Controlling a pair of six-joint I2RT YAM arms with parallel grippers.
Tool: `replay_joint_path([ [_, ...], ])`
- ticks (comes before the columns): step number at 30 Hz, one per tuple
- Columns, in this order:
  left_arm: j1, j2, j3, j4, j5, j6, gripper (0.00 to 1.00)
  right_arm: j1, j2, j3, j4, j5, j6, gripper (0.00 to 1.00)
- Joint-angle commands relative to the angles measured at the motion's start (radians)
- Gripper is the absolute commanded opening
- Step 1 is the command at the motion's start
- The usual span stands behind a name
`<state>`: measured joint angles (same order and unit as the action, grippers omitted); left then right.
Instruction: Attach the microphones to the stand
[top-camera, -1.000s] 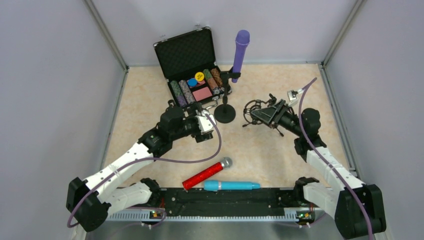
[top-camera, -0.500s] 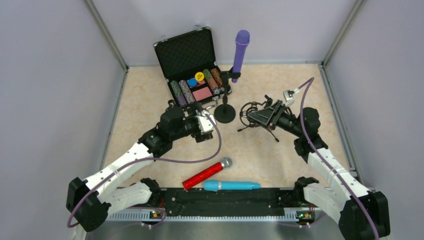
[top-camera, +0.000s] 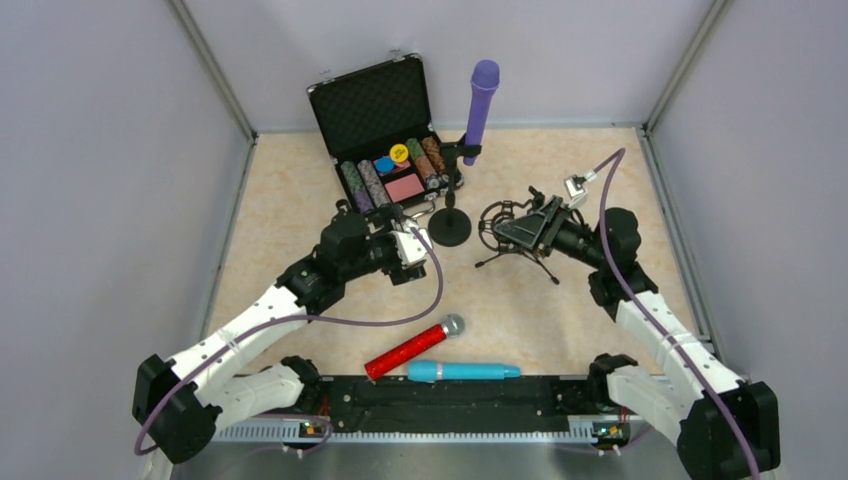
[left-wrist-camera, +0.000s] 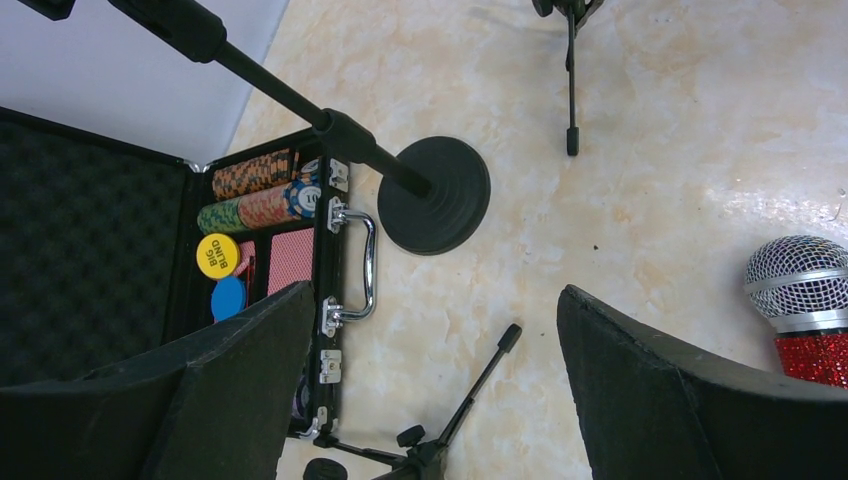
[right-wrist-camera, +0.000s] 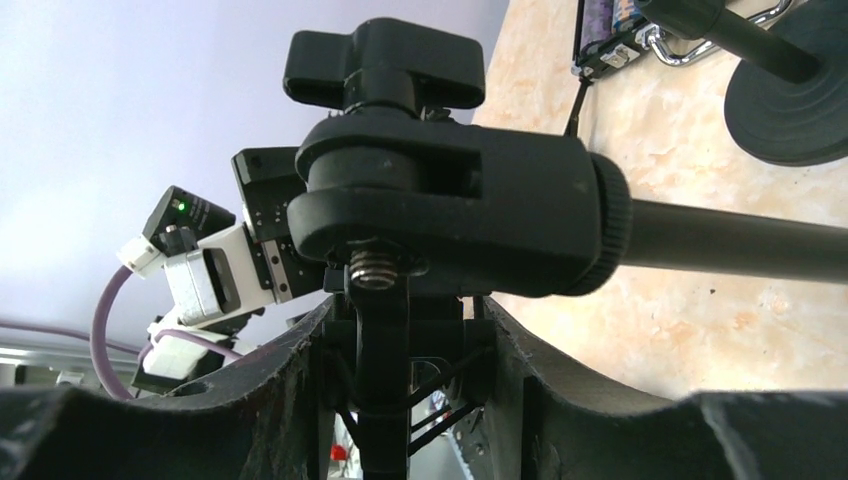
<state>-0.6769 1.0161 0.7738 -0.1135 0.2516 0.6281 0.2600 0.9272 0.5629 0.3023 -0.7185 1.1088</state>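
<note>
Top external view: the purple microphone (top-camera: 481, 98) stands upright in the clip of the round-base stand (top-camera: 451, 228). That stand is at the far side of the worktop (top-camera: 290, 190), just right of the open chip case (top-camera: 385, 130). The red microphone (top-camera: 413, 347) and the blue microphone (top-camera: 463, 371) lie loose close together near the arm bases, with the blue one nearer the edge.

The right claw (top-camera: 530, 232) is closed on a black tripod stand (top-camera: 497, 225), to the right of the round base. In the right wrist view its fingers (right-wrist-camera: 270, 400) press in on both sides of the stem under the stand's knobbed joint. Whether the legs touch the worktop I cannot tell.

The left claw (top-camera: 405, 248) hovers left of the round base, jaws spread wide and holding nothing. In the left wrist view bare worktop, a thin tripod leg and the chip case's edge show between its fingers (left-wrist-camera: 250, 380). The red microphone's mesh head sits at the right edge.
</note>
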Motion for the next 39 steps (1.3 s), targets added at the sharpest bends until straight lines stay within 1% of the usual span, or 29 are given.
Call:
replay_joint_path([
  [1,-0.004,-0.019,-0.006,0.043,-0.008,-0.001,0.95,0.010,0.054,-0.008,-0.017,0.015,-0.090,0.50],
  [5,-0.004,-0.026,-0.007,0.042,-0.020,0.003,0.96,0.009,0.092,-0.024,-0.012,0.030,-0.119,0.54],
  [9,-0.004,-0.038,-0.017,0.054,-0.034,0.002,0.96,0.010,0.119,-0.027,-0.014,0.046,-0.134,0.56],
  [13,-0.004,-0.038,-0.016,0.052,-0.029,0.001,0.96,0.009,0.122,-0.039,0.052,0.039,-0.091,0.59],
  [14,-0.004,-0.037,-0.016,0.052,-0.029,0.002,0.96,0.010,0.118,-0.041,0.068,0.036,-0.077,0.64],
  [15,-0.004,-0.038,-0.016,0.053,-0.028,0.001,0.96,0.010,0.112,-0.039,0.079,0.034,-0.069,0.66],
  [17,-0.004,-0.038,-0.016,0.052,-0.029,0.002,0.96,0.010,0.095,-0.028,0.083,0.038,-0.063,0.74],
  [22,-0.004,-0.040,-0.016,0.051,-0.028,0.002,0.96,0.009,0.035,0.014,0.039,0.083,-0.074,0.92],
  [24,-0.004,-0.042,-0.016,0.051,-0.028,0.001,0.96,0.010,0.019,0.030,0.009,0.107,-0.089,0.96],
  [31,-0.004,-0.043,-0.016,0.051,-0.022,0.000,0.96,0.008,-0.037,0.060,-0.106,0.160,-0.152,0.98],
  [39,-0.004,-0.044,-0.017,0.050,-0.024,0.000,0.97,0.007,-0.103,0.093,-0.168,0.222,-0.179,0.98],
])
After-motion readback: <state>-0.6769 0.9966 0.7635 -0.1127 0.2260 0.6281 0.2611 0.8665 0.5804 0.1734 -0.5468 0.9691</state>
